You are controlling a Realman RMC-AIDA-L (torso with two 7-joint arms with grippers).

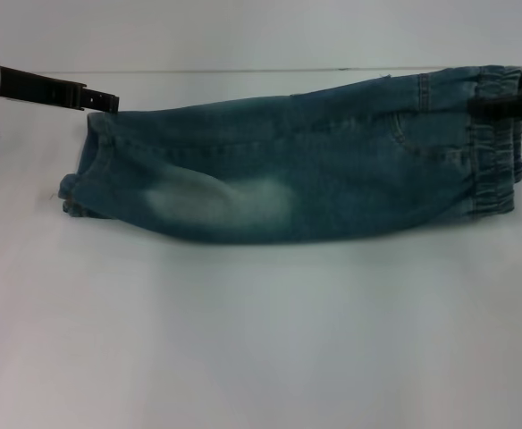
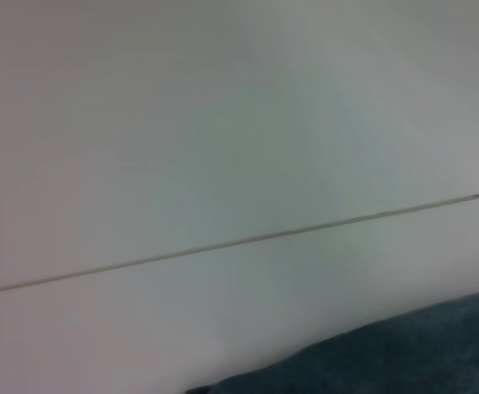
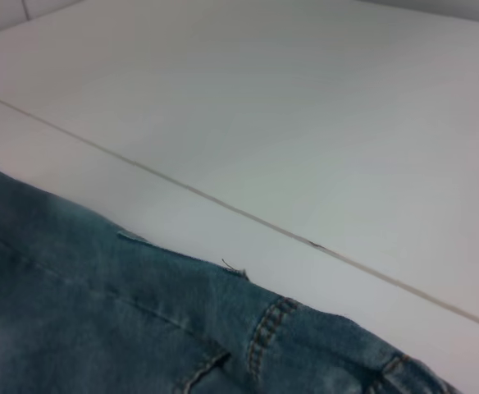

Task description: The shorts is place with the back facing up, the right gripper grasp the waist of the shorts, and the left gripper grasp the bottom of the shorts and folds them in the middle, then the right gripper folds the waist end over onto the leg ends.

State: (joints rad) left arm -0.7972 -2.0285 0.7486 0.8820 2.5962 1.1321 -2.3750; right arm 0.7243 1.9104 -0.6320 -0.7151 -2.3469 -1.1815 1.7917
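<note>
Head view: folded shorts (image 1: pixel 297 170), left gripper (image 1: pixel 107 100) open at the leg ends (image 1: pixel 87 170); right gripper (image 1: pixel 520 98) on the waist (image 1: pixel 493 161), grip unclear; no lettering legible

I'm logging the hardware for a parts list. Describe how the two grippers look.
The left gripper is a slim black metal claw on a long black body, joined to a silver round wrist with a thin dark cable looping below it. The right gripper shows only as a bulky black shape at the picture's edge; its details cannot be made out.
</note>
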